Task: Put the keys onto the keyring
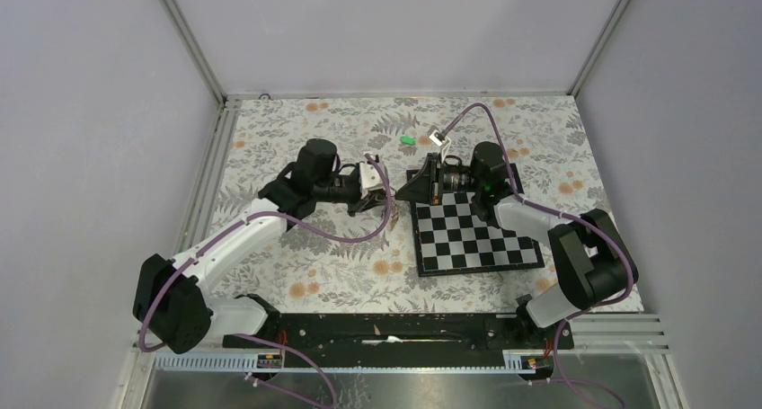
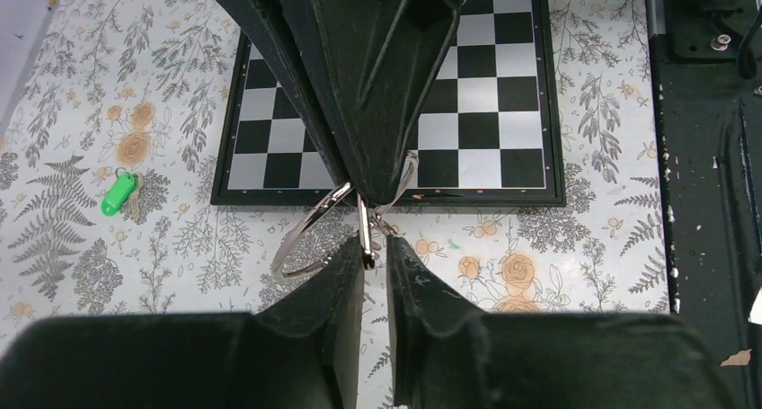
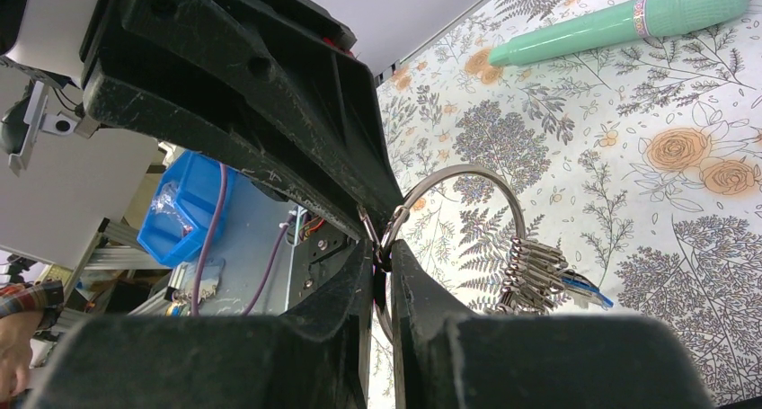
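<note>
The keyring (image 2: 304, 239) is a thin silvery ring held above the table between both grippers. In the right wrist view the keyring (image 3: 467, 172) carries a bunch of small keys (image 3: 539, 279), one of them blue-headed. My right gripper (image 3: 384, 250) is shut on the ring's wire. My left gripper (image 2: 376, 245) faces it tip to tip, its jaws drawn almost together around the wire, which lies against the left fingertip (image 2: 352, 252). A green-headed key (image 2: 117, 193) lies loose on the floral cloth, clear of both grippers. From above it is the green key (image 1: 407, 140) beyond the grippers (image 1: 395, 191).
A chessboard (image 1: 476, 238) lies under the right arm, its left edge just beside the ring. A long teal stick (image 3: 620, 22) rests on the cloth past the ring. A metal rail (image 1: 395, 328) runs along the table's near edge.
</note>
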Motion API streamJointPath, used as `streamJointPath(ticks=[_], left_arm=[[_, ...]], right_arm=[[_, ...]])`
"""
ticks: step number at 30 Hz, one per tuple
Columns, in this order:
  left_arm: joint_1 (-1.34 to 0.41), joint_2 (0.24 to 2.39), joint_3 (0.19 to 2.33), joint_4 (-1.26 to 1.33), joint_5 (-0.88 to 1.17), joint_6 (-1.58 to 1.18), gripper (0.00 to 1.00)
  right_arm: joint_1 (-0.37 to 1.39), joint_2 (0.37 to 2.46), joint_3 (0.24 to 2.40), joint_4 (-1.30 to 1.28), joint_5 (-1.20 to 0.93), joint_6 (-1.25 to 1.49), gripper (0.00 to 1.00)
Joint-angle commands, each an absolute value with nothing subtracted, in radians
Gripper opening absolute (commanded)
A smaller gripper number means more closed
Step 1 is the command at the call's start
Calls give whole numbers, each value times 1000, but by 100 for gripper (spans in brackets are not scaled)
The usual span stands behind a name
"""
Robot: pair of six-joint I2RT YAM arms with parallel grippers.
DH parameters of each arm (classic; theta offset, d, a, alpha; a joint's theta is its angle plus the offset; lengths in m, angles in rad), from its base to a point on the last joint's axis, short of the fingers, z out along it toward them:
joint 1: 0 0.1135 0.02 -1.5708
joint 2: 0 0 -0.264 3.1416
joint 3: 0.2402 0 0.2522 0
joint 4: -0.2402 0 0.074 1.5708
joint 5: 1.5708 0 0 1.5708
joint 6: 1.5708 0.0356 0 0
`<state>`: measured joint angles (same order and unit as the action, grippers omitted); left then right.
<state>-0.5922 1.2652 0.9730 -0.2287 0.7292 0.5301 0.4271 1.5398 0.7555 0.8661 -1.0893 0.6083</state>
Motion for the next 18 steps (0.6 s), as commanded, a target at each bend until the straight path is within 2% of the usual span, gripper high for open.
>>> streamJointPath(ticks=[1,4,6,7,11,16,18], left_arm=[[-589,1268,976,-175,778,523,13],[-588,1266,983,-181,774,522,0],[-588,1265,997,-208,765,532,0],[-588,1265,1007,-233,760,550,0],[-589,1275,1068,-385,709,624,0],[-594,1348,1253,-712,618,683,0],[-601,1389,1338,-833,580,699,0]], right_arm=[[422,1517,761,928,-1080,607,0],[422,1516,761,917,-1077,595,0],[420,1513,759,904,-1070,577,1],[420,1510,760,891,-1075,558,5],[420,1461,780,701,-1069,353,34],[420,1350,805,461,-1037,49,54],[420,1319,830,355,-1037,-61,58]])
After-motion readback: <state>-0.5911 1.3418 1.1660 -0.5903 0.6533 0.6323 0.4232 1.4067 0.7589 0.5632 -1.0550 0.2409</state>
